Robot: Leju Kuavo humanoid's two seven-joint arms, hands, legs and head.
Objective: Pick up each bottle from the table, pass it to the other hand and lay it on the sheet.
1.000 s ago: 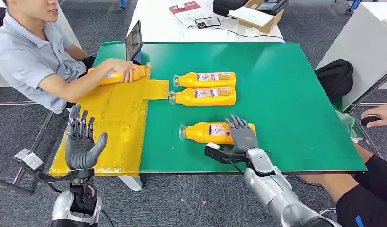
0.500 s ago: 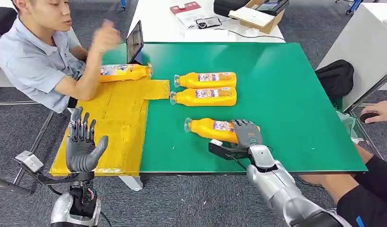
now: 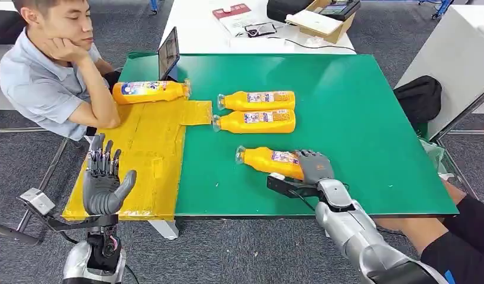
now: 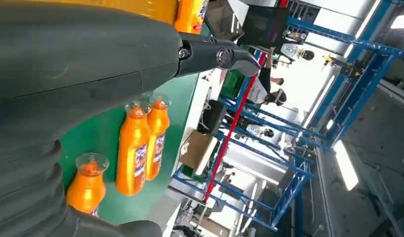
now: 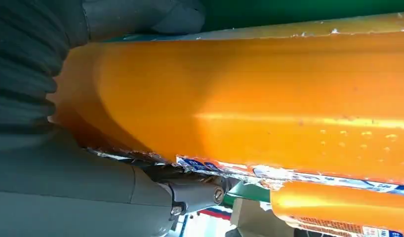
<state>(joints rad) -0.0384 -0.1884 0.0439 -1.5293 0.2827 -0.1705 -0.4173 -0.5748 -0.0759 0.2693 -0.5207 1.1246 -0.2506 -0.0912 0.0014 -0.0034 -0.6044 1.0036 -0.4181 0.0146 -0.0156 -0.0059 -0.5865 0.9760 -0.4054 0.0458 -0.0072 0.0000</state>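
My right hand grips the base end of the nearest orange bottle, which lies near the front of the green table with its cap pointing left. In the right wrist view the bottle sits between the thumb and fingers of that hand. Two more orange bottles lie side by side mid-table. Another bottle lies at the far end of the yellow sheet. My left hand is raised with fingers spread, holding nothing, off the sheet's near left corner.
A person sits at the left with an elbow at the sheet's edge. A dark tablet stands at the table's far left edge. A black bag lies to the right, and another person's leg is at the near right corner.
The person let go of the bottle on the sheet and drew the arm back. My right hand closed around the nearest bottle's base, and the bottle shifted slightly right.
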